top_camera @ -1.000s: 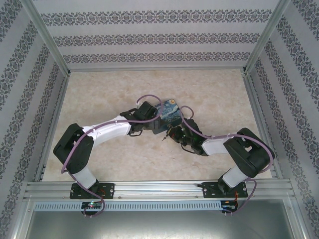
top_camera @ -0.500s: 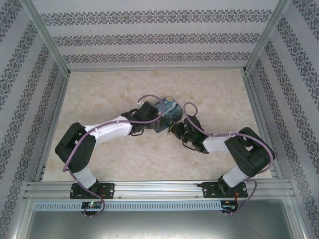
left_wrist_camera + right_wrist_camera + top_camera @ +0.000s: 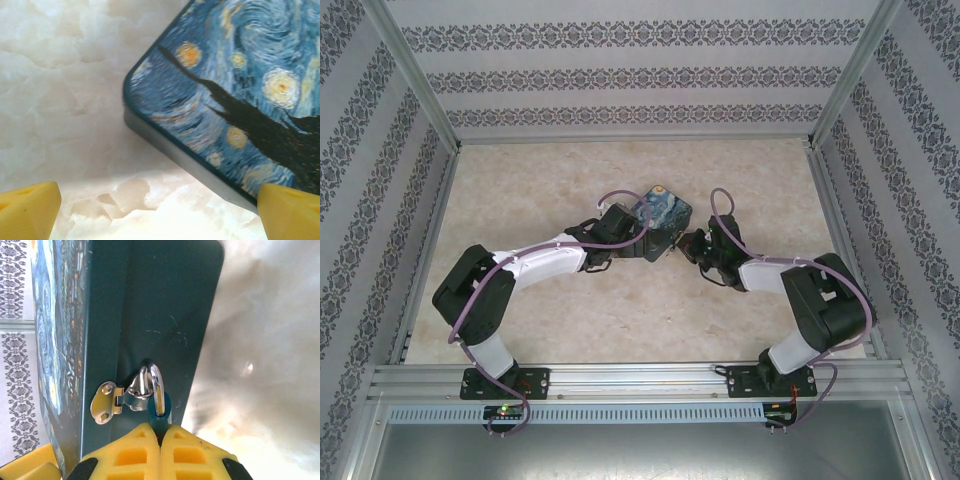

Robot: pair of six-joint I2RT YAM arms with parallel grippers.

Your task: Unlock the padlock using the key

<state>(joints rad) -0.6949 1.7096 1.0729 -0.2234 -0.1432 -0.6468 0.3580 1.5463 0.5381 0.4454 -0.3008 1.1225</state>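
From above, the right arm (image 3: 765, 272) has swung its wrist outward and farther up the table (image 3: 570, 170) over the last second. The box (image 3: 660, 213) has slid and turned with it, and now sits corner-on between the two wrists. The left arm (image 3: 535, 262) has barely moved, its wrist at the box's left corner.

At the left wrist, the yellow fingertips (image 3: 30, 207) stand wide apart, released, with a corner of the printed lid between them. One tip is at the box's edge, the other over bare table. Nothing is gripped.

At the right wrist, the right jaws are clenched on something thin at the padlock's end, most likely the key, with the lock's teal body just beyond the tips. Its shackle (image 3: 152, 380) is threaded through the hasp (image 3: 106, 402) on the box's dark side and looks seated, so probably locked.

The shift suggests the right arm is hauling box and lock into a better position. The keyhole is hidden behind the jaws, and the key is most likely already at it, so unlocking has likely begun.
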